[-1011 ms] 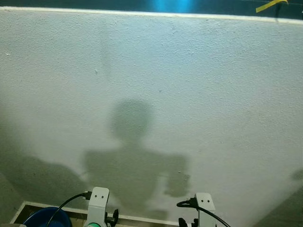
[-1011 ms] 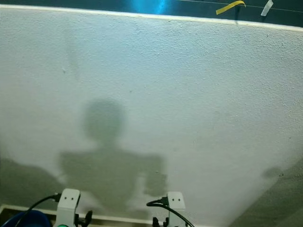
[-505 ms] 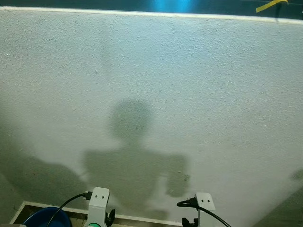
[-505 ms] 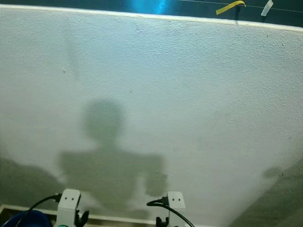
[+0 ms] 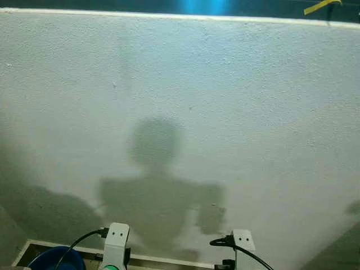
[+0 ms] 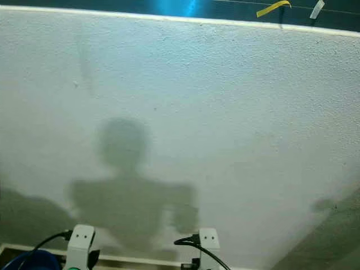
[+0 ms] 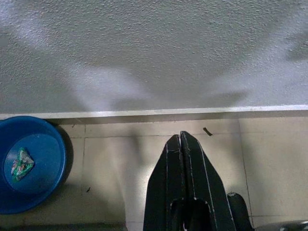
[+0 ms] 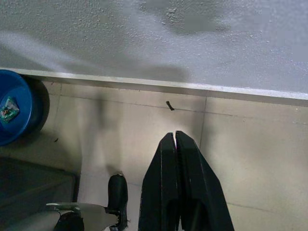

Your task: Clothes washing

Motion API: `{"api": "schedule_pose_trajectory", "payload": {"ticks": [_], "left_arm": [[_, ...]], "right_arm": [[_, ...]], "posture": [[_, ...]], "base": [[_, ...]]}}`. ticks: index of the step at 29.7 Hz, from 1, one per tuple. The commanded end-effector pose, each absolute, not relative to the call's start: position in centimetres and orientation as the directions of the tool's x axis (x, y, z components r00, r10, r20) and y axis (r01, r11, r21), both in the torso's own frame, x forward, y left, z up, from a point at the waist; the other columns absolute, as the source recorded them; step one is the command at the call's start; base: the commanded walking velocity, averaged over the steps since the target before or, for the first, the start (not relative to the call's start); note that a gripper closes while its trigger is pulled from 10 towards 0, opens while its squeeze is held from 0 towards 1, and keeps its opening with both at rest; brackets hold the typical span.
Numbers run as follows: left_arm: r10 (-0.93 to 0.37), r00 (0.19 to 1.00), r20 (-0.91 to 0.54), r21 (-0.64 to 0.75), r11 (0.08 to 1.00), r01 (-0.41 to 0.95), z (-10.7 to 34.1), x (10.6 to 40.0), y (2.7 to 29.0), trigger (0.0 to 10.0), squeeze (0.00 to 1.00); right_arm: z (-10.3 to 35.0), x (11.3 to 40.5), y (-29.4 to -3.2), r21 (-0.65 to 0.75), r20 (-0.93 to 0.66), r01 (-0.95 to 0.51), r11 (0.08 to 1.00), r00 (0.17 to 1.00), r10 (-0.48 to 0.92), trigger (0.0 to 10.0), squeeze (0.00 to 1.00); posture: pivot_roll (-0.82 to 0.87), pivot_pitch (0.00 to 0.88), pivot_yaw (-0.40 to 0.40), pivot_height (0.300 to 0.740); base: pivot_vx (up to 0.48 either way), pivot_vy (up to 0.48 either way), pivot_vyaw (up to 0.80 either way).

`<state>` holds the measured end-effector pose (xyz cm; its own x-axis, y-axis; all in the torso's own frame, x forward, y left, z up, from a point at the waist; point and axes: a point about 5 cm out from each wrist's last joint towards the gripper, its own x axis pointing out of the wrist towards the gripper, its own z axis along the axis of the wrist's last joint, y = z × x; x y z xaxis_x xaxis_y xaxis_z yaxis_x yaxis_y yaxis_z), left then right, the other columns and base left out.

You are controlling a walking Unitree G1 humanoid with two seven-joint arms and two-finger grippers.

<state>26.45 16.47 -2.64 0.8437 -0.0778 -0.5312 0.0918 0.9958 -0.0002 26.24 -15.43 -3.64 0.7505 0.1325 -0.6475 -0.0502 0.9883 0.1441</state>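
Two grippers hanging over the tiled floor (image 7: 115, 163) near the white wall (image 5: 225, 84): left gripper (image 7: 180, 136) and right gripper (image 8: 174, 135), fingers pressed together, gripping nothing. Sitting at the floor's edge by the wall: blue basin (image 7: 29, 163) holding a small crumpled item (image 7: 21, 162).

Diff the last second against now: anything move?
Hardly. Both wrists sit as high as before at the head views' bottom edge. Left pincer and right pincer hang shut over the tiled floor; white textured wall and round blue plastic basin unchanged.
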Motion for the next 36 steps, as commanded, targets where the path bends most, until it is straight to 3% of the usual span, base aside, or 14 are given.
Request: {"api": "schedule_pose_trajectory", "payload": {"ticks": [1,11,13,14,17,18,21,22,23,29,33,34,35,36], "left_arm": [[-0.098,0.837,-0.539,-0.001,0.993,0.115,-3.0,26.1,16.2,0.0,0.00],[-0.107,0.848,-0.519,-0.041,0.994,0.100,-2.7,26.3,16.2,0.0,0.00],[-0.104,0.847,-0.521,-0.034,0.994,0.101,-2.7,26.4,16.2,0.0,0.00],[-0.065,0.851,-0.521,0.001,0.997,0.077,-2.6,26.5,16.3,0.0,0.00],[-0.039,0.854,-0.519,0.022,0.998,0.059,-2.6,26.5,16.4,0.0,0.00],[-0.091,0.842,-0.531,0.041,0.990,0.132,-2.7,26.4,15.8,4.6,0.00],[-0.120,0.839,-0.531,0.046,0.984,0.170,-2.6,26.4,15.6,4.6,0.00],[-0.141,0.842,-0.521,0.049,0.980,0.195,-2.3,26.7,15.4,9.1,0.00],[-0.144,0.852,-0.503,0.042,0.981,0.190,-1.9,27.1,15.4,10.0,0.00],[-0.112,0.866,-0.488,0.026,0.989,0.142,-0.8,28.4,16.1,10.0,0.00],[-0.122,0.869,-0.479,0.048,0.985,0.165,-0.6,28.6,16.1,10.0,0.00],[-0.122,0.869,-0.479,0.048,0.985,0.165,-0.6,28.6,16.1,10.0,0.00],[-0.138,0.870,-0.474,0.052,0.981,0.184,-0.5,28.6,16.0,10.0,0.00],[-0.138,0.870,-0.474,0.052,0.981,0.184,-0.5,28.6,16.0,10.0,0.00]], "right_arm": [[-4.0,25.8,-15.5,0.143,-0.657,-0.041,0.989,0.744,0.125,0.0,0.00],[-3.7,26.1,-15.6,0.122,-0.646,-0.035,0.992,0.756,0.106,0.0,0.00],[-3.5,26.4,-15.8,0.127,-0.636,-0.024,0.992,0.765,0.100,0.5,0.00],[-2.7,27.2,-16.3,0.129,-0.614,-0.004,0.992,0.785,0.083,6.9,0.00],[-2.4,27.6,-16.6,0.127,-0.604,0.005,0.992,0.794,0.074,6.9,0.00],[-0.4,29.5,-16.8,0.082,-0.531,-0.046,0.996,0.843,0.083,10.0,0.00],[0.4,30.2,-16.8,0.054,-0.502,-0.066,0.996,0.861,0.084,10.0,0.00],[1.5,30.9,-16.9,0.040,-0.458,-0.082,0.996,0.884,0.091,10.0,0.00],[2.5,31.4,-17.0,0.049,-0.418,-0.082,0.995,0.904,0.095,10.0,0.00],[6.1,31.5,-16.4,0.031,-0.275,-0.210,0.977,0.938,0.211,10.0,0.00],[9.0,30.2,-14.5,-0.023,-0.225,-0.440,0.898,0.877,0.424,10.0,0.00],[9.0,30.2,-14.5,-0.023,-0.225,-0.440,0.898,0.877,0.424,10.0,0.00],[9.9,29.4,-13.4,-0.019,-0.223,-0.537,0.843,0.825,0.520,10.0,0.00],[9.9,29.4,-13.4,-0.019,-0.223,-0.537,0.843,0.825,0.520,10.0,0.00]], "posture": [[-0.06,0.028,0.059,0.740],[-0.07,0.036,0.074,0.740],[-0.07,0.032,0.074,0.740],[-0.07,0.038,0.074,0.740],[-0.07,0.038,0.074,0.740],[-0.08,0.053,0.085,0.740],[-0.08,0.053,0.085,0.740],[-0.09,0.058,0.089,0.740],[-0.09,0.058,0.085,0.740],[-0.06,0.048,0.071,0.740],[-0.06,0.042,0.083,0.740],[-0.06,0.042,0.083,0.740],[-0.07,0.046,0.086,0.740],[-0.07,0.046,0.086,0.740]], "base": [[0.000,0.000,0.00],[0.000,0.000,0.00],[0.000,0.000,0.00],[0.000,0.000,0.00],[0.000,0.000,0.00],[0.000,0.000,0.00],[0.000,0.000,0.00],[0.000,0.000,0.00],[0.000,0.000,0.00],[0.000,0.000,0.00],[0.000,0.000,0.00],[0.000,0.000,0.00],[0.000,0.000,0.00],[0.000,0.000,0.00]]}}
